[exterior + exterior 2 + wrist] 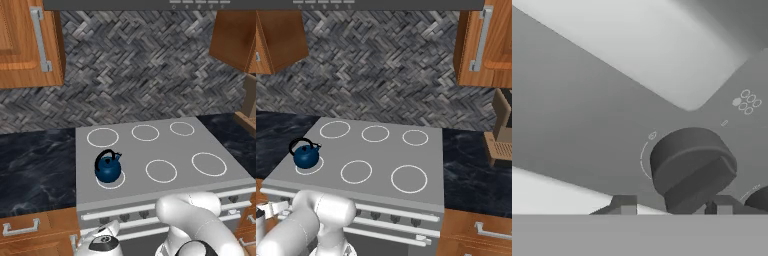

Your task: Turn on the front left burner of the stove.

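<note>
Your arm (200, 220) is bent low in front of the stove (165, 145), hand down at the control panel. From the hand camera you're looking straight at a dark knob (692, 167), close up, with its ridge running on a slant. A thin white arc is printed on the panel (572, 125) just left of the knob, and a small cluster of white circles (747, 101) sits above and to the right, one of them filled in. The edge of a second knob (759, 198) peeks in at the lower right. A silver bar handle (662, 55) crosses the top of that view, blurred.

The jaws (674, 206) stand apart: one finger tip (626, 205) shows left of the knob's lower edge, the other (723, 205) just right of it. You can't tell whether either tip touches the knob.

Up on the cooktop, the front left burner (112, 180) is a white ring with a grey inside, no glow. The blue kettle (108, 167) stands on it, covering much of the ring. The other five rings are bare and grey too. Dark marble counter (35, 165) runs either side of the stove, with wooden cabinets (30, 45) above.
</note>
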